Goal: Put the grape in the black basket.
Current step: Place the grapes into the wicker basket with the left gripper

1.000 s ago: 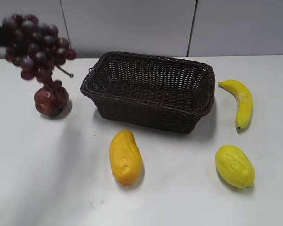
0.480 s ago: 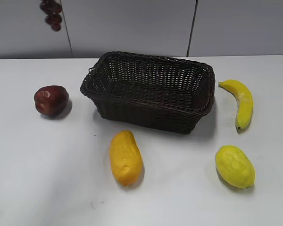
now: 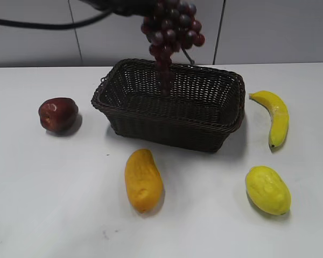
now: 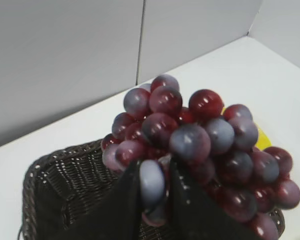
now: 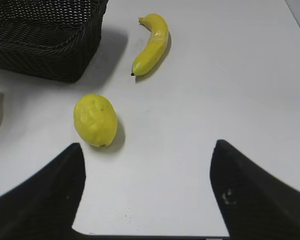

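A: So, the left gripper [image 4: 155,187] is clamped on the grape [image 3: 171,28], fingers pinching berries at the bunch's near side. The bunch hangs in the air over the far middle part of the black basket [image 3: 226,121], its tail dangling down toward the inside.

B: Centred enough to drop?

A: Marginal, I'd say. I would shift it nearer, toward the basket's middle, then lower until the tail settles on the weave before opening (a high release risks a bounce off the rim).

B: Right side?

A: The right gripper [image 5: 147,192] is spread wide, empty, hovering near the lemon [image 5: 95,120] and banana [image 5: 151,44]. Leave it parked.
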